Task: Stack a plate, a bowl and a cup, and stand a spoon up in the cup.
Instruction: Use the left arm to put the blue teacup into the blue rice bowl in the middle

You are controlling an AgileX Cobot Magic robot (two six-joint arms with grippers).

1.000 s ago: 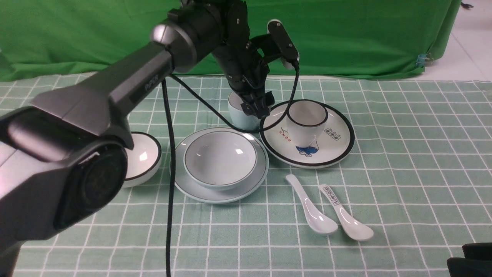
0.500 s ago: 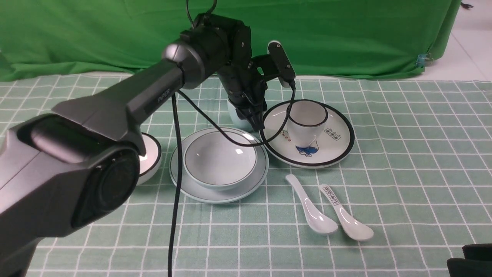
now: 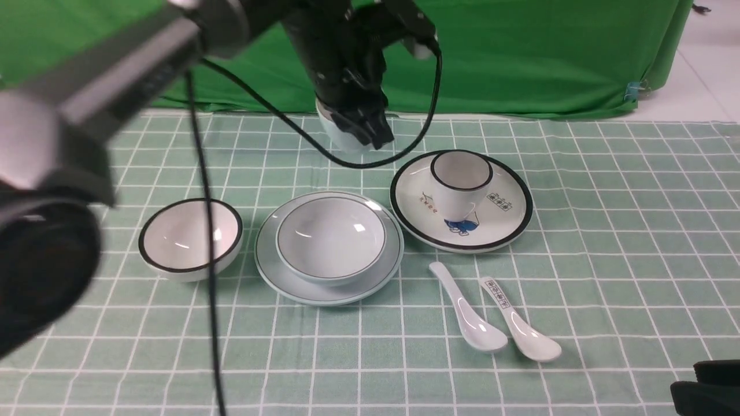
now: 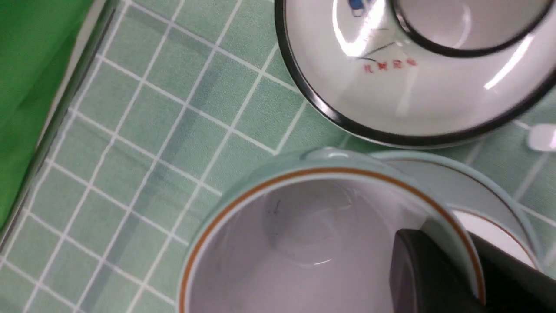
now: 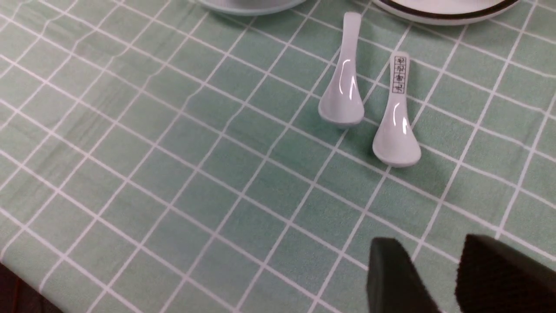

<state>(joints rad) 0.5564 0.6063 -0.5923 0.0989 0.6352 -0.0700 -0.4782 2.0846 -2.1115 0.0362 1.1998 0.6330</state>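
Near me, the right gripper has its jaws apart and empty. The spoon lies flat at 4 o'clock of the bowl, just beside the marked spoon. The bowl sits on the plate. Far off at 12 o'clock, the left gripper is clenched on the cup, aloft. Next I would lower the cup into the bowl, minding the black-rimmed cup at 2 o'clock.

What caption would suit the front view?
Left end effector grips the pale blue cup; the bowl sits on the plate.
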